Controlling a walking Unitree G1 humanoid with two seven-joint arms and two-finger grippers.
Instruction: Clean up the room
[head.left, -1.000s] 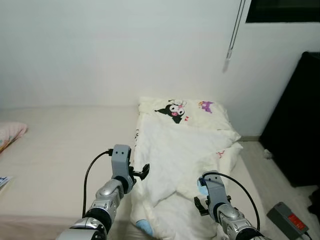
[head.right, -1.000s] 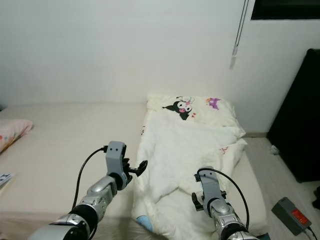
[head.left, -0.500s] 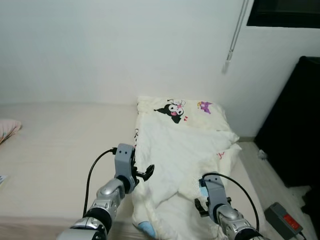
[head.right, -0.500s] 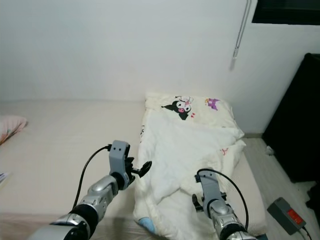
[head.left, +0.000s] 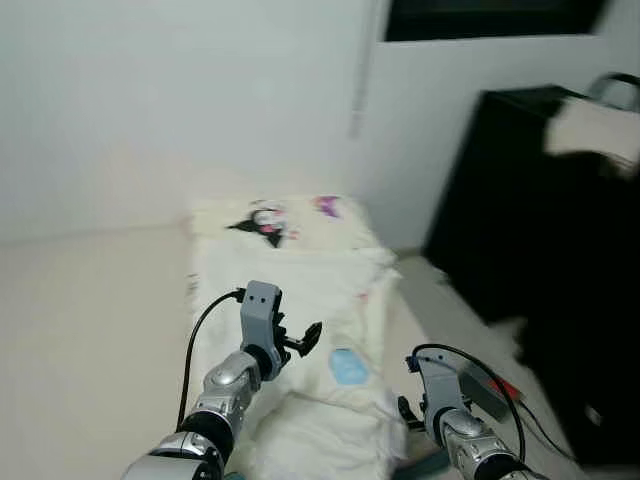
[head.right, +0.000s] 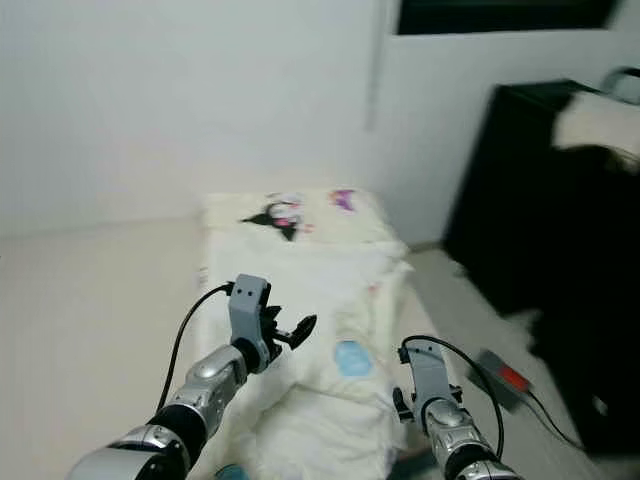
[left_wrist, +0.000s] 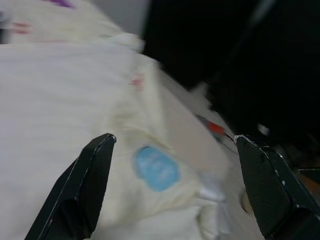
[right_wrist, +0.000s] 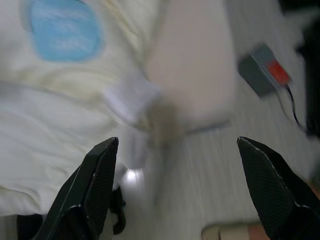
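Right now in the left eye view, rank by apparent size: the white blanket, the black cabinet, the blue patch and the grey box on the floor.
1. black cabinet and white blanket: look alike in size, unranked
2. grey box, blurred
3. blue patch

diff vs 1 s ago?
Mostly camera: the head turned right, so the black cabinet now looms large and the bed's left side is out of frame. The duvet itself lies as before. Left pincer and right pincer both stay open, holding nothing, the left above the duvet, the right off its right edge, over the floor.
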